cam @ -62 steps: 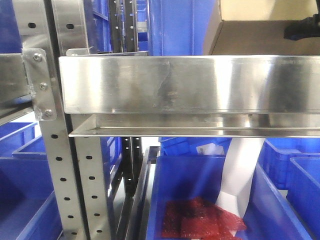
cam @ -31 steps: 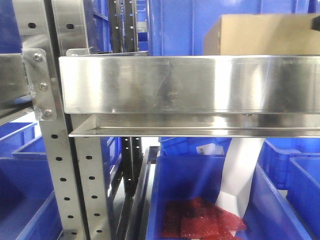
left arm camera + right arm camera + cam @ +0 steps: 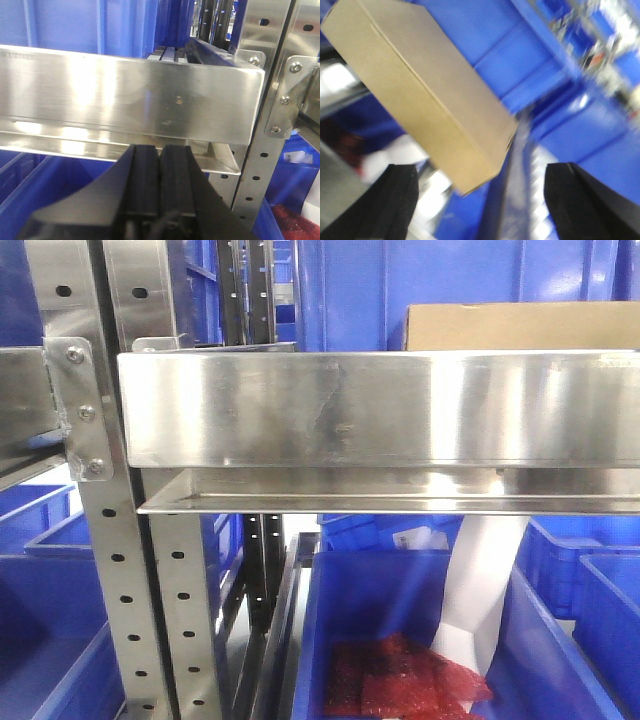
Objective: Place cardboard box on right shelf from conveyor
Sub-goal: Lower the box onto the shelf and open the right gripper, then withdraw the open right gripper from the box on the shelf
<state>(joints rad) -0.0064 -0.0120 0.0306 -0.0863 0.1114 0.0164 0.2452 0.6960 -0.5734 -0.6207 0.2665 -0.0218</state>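
The plain tan cardboard box (image 3: 520, 328) shows at the top right of the front view, its lower part hidden behind the tall mirror-like lip of the right shelf (image 3: 380, 410). In the blurred right wrist view the box (image 3: 420, 85) lies ahead of my right gripper (image 3: 480, 200), whose black fingers (image 3: 385, 200) stand wide apart and touch nothing. My left gripper (image 3: 160, 170) is shut with nothing between its pads, just below and in front of the steel shelf lip (image 3: 125, 95). The conveyor is out of view.
Perforated steel uprights (image 3: 110, 570) stand left of the shelf, and another (image 3: 265, 130) right of the left gripper. Blue plastic bins (image 3: 400, 620) sit below and behind; one holds red bubble wrap (image 3: 400, 680) and a white sheet (image 3: 480, 590).
The box has dropped lower behind the shelf lip and levelled out. The dark right gripper seen on it a second ago has left the front view.
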